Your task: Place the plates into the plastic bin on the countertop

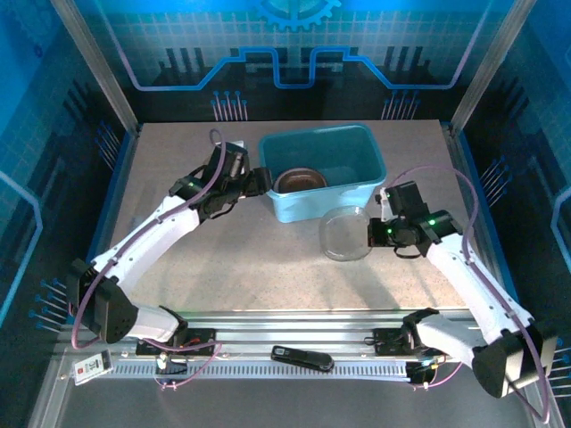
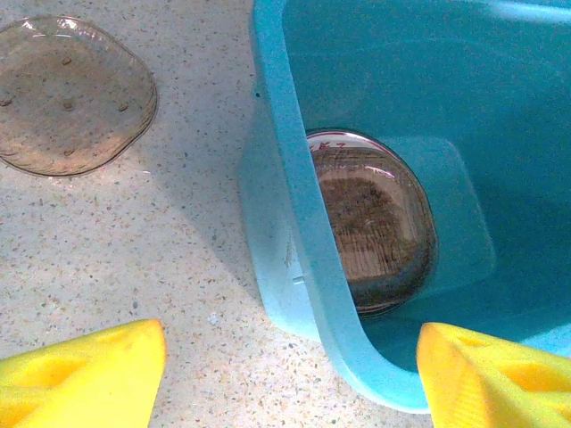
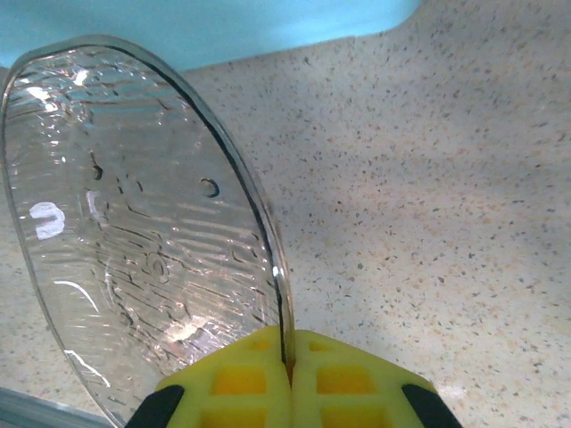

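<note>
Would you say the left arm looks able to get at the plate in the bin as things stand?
Probably yes: the left gripper is open, astride the bin wall. The plate lies just inside, and nothing covers it.

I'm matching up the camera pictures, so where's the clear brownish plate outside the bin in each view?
Top external: clear plate, centre-right, just in front of the bin.
Left wrist: out of view; the one in the top left corner is another plate.
Right wrist: left half, rim pinched by the right end effector.
Shared landmark: the teal bin.
</note>
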